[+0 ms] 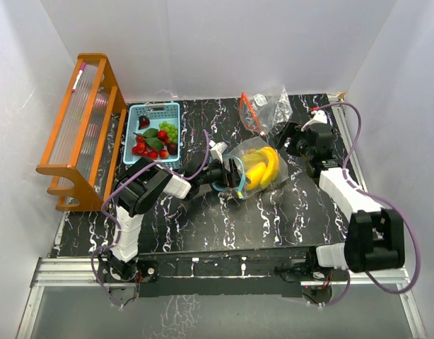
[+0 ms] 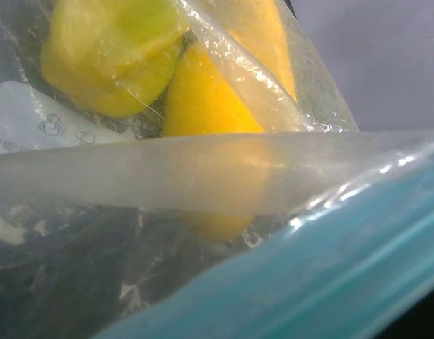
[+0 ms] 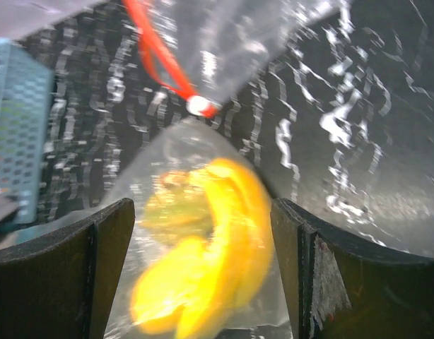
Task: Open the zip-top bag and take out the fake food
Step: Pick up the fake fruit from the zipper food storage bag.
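Observation:
The zip-top bag [image 1: 247, 151] lies mid-table with a teal zip strip [image 2: 330, 268] and yellow bananas [image 1: 261, 168] inside. My left gripper [image 1: 227, 174] is at the bag's mouth and looks shut on its zip edge. Its fingers are hidden behind plastic in the left wrist view, where the bananas [image 2: 210, 106] show close up. My right gripper [image 1: 292, 140] is open just right of the bag. In the right wrist view it [image 3: 201, 208] frames the bananas [image 3: 203, 268] without touching. Red strawberries [image 1: 148, 147] and green grapes [image 1: 169, 130] lie in the basket.
The light-blue slotted basket [image 1: 176, 110] stands at the back left. A second clear bag with a red zip [image 1: 263, 109] lies at the back and also shows in the right wrist view [image 3: 160, 63]. A wooden rack [image 1: 79, 131] stands along the left wall.

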### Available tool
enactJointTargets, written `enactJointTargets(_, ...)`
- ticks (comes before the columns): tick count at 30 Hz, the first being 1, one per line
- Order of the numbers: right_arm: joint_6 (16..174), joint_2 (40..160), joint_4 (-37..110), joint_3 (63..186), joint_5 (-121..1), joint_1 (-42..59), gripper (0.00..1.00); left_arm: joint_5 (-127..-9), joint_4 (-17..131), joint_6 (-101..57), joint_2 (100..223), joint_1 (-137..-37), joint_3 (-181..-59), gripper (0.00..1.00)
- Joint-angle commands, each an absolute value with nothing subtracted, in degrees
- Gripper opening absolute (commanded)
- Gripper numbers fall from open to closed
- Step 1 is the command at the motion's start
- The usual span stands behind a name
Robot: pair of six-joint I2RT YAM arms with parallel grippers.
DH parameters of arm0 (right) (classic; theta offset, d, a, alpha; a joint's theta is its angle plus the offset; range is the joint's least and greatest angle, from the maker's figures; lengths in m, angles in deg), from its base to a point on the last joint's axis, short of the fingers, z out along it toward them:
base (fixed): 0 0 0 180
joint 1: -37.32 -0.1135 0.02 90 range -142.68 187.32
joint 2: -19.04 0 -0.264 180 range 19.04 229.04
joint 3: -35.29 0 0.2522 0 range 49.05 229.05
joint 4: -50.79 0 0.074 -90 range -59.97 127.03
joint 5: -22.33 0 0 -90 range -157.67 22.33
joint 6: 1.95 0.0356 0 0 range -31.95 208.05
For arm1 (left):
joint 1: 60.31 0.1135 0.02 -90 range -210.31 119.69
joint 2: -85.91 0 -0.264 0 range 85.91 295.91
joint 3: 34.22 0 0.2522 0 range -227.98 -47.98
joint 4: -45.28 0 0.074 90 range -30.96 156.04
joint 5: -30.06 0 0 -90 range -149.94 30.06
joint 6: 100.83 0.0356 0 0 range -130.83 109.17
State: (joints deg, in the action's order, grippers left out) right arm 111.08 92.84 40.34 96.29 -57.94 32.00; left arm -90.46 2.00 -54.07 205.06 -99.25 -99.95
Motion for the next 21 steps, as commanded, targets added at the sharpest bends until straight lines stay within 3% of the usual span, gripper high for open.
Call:
enactJointTargets(1, 111.57, 97.87, 38.52, 99.19, -62.81, 33.47, 0.81, -91.59, 1.83, -54.18, 202.07, -98.98, -99.14, 0.84)
enactJointTargets(5, 111.11, 102.32, 40.04, 98.27, -62.31, 33.55, 0.81, -91.93, 1.80, -54.41, 202.24, -98.98, -99.30, 0.85)
enactJointTargets(10, 111.64, 106.35, 43.39, 96.09, -52.24, 33.51, 0.78, -92.43, 1.10, -55.21, 203.22, -99.01, -99.83, 0.88)
enactJointTargets(15, 113.67, 106.36, 44.66, 92.25, -50.72, 31.89, 0.56, -91.74, 0.82, -55.70, 203.48, -99.01, -99.64, 0.89)
enactJointTargets(21, 114.68, 106.48, 43.58, 89.52, -52.00, 28.57, 0.41, -91.67, 0.82, -56.47, 204.34, -98.98, -100.25, 0.89)
